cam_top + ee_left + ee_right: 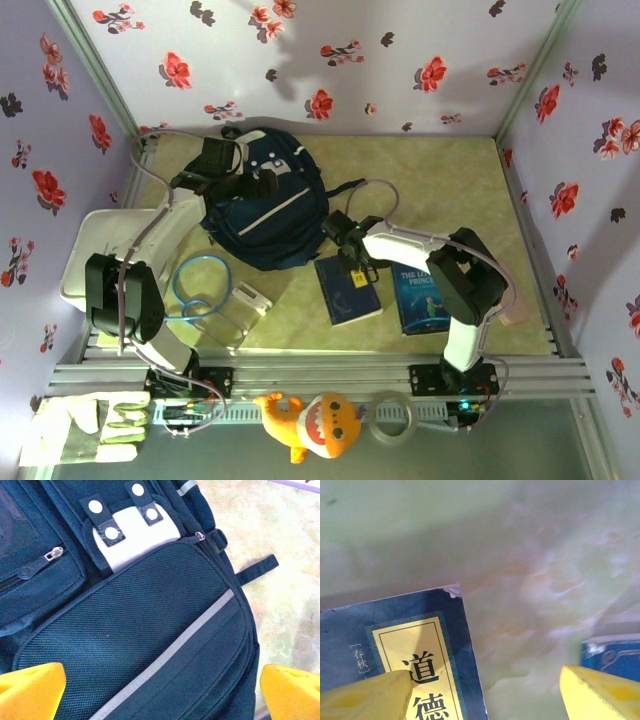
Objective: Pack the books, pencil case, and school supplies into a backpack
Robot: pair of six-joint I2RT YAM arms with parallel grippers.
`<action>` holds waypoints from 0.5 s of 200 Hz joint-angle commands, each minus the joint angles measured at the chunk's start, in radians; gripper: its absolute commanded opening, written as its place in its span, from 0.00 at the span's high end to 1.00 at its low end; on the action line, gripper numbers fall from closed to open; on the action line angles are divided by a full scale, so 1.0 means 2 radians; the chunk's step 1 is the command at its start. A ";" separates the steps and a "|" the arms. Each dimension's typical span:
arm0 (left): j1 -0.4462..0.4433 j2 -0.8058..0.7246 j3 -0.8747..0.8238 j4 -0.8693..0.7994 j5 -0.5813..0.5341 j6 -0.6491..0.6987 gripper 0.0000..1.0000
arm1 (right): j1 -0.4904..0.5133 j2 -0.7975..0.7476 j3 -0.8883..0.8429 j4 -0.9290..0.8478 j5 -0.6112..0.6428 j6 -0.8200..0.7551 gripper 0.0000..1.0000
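Note:
The navy backpack [265, 210] lies flat at the back middle of the table. My left gripper [250, 183] hovers open over its front pocket [150, 630], its yellow fingertips [32, 690] spread wide with nothing between them. A navy book with a yellow title strip [347, 290] lies in front of the backpack, and the blue "The Little Prince" book [420, 295] lies to its right. My right gripper [362, 268] is open just above the navy book's [420, 650] top right corner. One fingertip [365, 697] is over the title strip, the other over bare table near the blue book [612, 652].
A white tray [85, 255] sits at the left edge. A blue loop of cord [200, 280] and a small white box [250, 298] lie at front left; I cannot tell if the box is the pencil case. A glove [85, 425], a toy shark and a tape roll lie beyond the rail.

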 commanded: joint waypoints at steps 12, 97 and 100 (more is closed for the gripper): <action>-0.008 -0.005 0.013 -0.002 0.035 -0.010 0.00 | -0.025 -0.007 0.000 0.004 0.013 0.000 0.23; -0.102 0.034 0.014 -0.006 0.068 -0.103 0.03 | -0.036 -0.066 -0.028 0.050 -0.085 0.059 0.36; -0.105 0.034 0.010 -0.003 0.068 -0.109 0.03 | -0.036 -0.065 -0.029 0.050 -0.087 0.059 0.37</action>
